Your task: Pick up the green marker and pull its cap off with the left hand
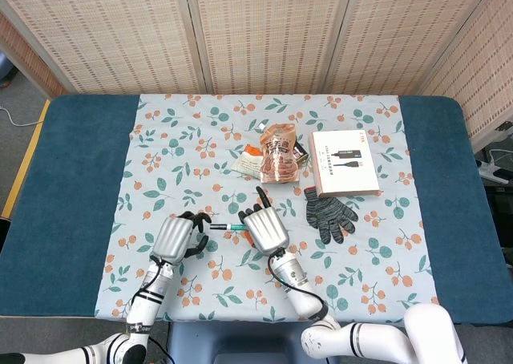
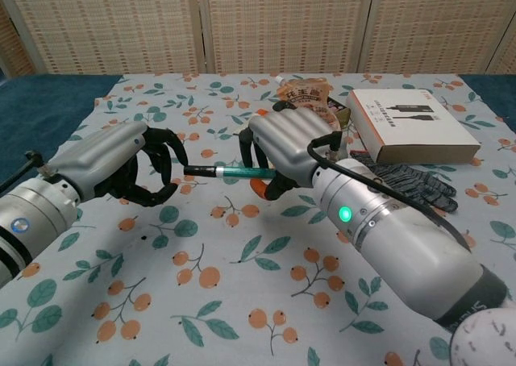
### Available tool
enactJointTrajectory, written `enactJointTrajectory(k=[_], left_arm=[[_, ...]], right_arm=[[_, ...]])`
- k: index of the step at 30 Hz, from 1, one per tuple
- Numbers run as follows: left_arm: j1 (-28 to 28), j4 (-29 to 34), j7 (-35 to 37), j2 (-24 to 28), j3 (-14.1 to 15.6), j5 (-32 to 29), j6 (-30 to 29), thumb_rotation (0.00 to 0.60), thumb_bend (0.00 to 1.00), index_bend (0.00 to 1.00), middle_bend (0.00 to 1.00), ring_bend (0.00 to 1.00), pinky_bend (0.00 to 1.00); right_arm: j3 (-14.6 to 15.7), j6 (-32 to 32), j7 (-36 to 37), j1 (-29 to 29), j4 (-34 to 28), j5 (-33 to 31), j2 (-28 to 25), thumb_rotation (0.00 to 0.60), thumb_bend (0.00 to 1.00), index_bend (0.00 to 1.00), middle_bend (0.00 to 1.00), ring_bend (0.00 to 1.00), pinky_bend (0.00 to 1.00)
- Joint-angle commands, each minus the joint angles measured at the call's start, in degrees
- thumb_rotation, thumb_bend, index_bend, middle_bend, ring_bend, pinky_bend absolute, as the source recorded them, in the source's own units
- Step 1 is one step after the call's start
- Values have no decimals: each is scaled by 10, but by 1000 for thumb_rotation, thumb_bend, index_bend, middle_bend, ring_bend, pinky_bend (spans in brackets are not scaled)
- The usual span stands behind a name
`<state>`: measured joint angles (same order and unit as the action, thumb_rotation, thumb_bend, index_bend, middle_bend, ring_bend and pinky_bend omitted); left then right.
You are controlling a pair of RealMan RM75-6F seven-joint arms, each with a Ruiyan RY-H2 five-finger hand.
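Note:
My right hand [image 1: 264, 228] [image 2: 286, 150] grips the green marker [image 1: 234, 228] [image 2: 238, 172] by its barrel and holds it level above the floral cloth. The marker's black cap [image 2: 199, 171] points toward my left hand [image 1: 178, 237] [image 2: 121, 164]. That hand hovers just left of the cap with its fingers [image 2: 165, 150] curled but apart. The cap's tip sits at the opening between them, and I see no contact. The right hand's fingers hide the marker's rear end.
A brown snack pouch [image 1: 279, 152] and small packets [image 1: 249, 162] lie behind the hands. Further right are a white cable box [image 1: 343, 164] and a grey knit glove [image 1: 329, 212]. The floral cloth [image 1: 160, 139] covers the blue table [image 1: 72, 163].

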<state>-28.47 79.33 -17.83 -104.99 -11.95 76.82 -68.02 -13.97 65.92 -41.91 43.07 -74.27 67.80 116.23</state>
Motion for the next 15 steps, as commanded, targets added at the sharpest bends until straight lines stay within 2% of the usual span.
enactJointTrajectory(k=[1,15], left_arm=[[-6,-7,-7,-8,-2,-1,-3,600,367,421,541,395,629],[-21,-48,9,-39,-4,-1,-19,600,366,493,613,449,654]], right_arm=[[-3,-1,-2,3,4,-3,7,600,401,994,761,430,54],[-12,0,4,9,25,-9,32,600,401,994,761,431,54]])
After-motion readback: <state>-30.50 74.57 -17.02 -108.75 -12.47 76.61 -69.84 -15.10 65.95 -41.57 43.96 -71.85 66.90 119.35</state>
